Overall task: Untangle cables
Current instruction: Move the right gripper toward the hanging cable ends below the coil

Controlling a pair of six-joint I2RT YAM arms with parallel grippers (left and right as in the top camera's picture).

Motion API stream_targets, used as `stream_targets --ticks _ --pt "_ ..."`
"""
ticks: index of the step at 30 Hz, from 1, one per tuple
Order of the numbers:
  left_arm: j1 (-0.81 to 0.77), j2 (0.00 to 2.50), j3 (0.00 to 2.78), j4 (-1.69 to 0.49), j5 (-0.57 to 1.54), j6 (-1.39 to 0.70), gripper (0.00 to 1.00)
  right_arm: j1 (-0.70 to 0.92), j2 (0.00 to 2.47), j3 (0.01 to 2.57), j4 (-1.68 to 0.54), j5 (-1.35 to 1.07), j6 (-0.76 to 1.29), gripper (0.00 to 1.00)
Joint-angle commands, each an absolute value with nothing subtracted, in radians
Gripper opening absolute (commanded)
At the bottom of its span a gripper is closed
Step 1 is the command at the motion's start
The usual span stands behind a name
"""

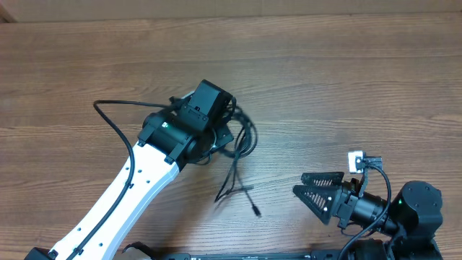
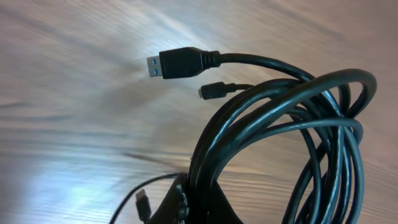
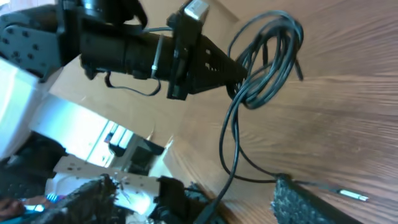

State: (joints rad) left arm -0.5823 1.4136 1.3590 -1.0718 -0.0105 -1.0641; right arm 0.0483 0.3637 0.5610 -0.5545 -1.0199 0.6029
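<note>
The left pincer (image 3: 235, 72) is pressed together on the cables (image 1: 244, 136), which are pinched at its tip over the middle of the counter (image 1: 346, 65). In the left wrist view the bundle is seen rising from beside one dark finger (image 2: 177, 208) at the bottom edge and curving up and to the right in several overlapping loops. A flat plug (image 2: 177, 62) with a blue-lined metal end is held out to the left above the loops, and a small plug (image 2: 209, 92) is seen just beneath it. A third plug (image 2: 142, 200) on a thin strand is seen low at the left of the finger. The loops hang clear of the counter. From overhead, the coil is bunched just to the right of the left arm (image 1: 123, 188), partly hidden under its wrist. Two loose strands trail from the coil toward the near edge, and one strand end (image 1: 256, 211) hangs in the air above the wood. The right pincer (image 1: 297, 183) is spread wide and nothing is held in it. It is pointed left toward the trailing strands, well apart from the coil, with only the loose end near its tips and not touched.
</note>
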Motion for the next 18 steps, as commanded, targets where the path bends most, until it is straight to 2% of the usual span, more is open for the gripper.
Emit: stream_targets --ticks 1,6,11,15,18 --pt "-0.583 1.405 1.36 -1.013 0.082 -1.121 0.04 0.051 0.392 0.584 -0.561 -0.984 0.598 0.79" --pt "-0.591 1.406 1.36 -0.98 0.125 -1.251 0.05 0.051 0.456 0.584 -0.578 -0.977 0.597 0.86" --pt "-0.625 1.406 1.36 -0.971 0.125 -1.244 0.04 0.067 0.527 0.584 -0.545 -0.978 0.606 0.86" --pt "-0.662 1.406 1.36 -0.888 0.132 -1.148 0.04 0.152 0.585 0.584 -0.441 -0.981 0.684 0.85" --pt "-0.673 1.406 1.36 -0.844 0.132 -1.149 0.04 0.224 0.621 0.584 -0.367 -0.981 0.72 0.8"
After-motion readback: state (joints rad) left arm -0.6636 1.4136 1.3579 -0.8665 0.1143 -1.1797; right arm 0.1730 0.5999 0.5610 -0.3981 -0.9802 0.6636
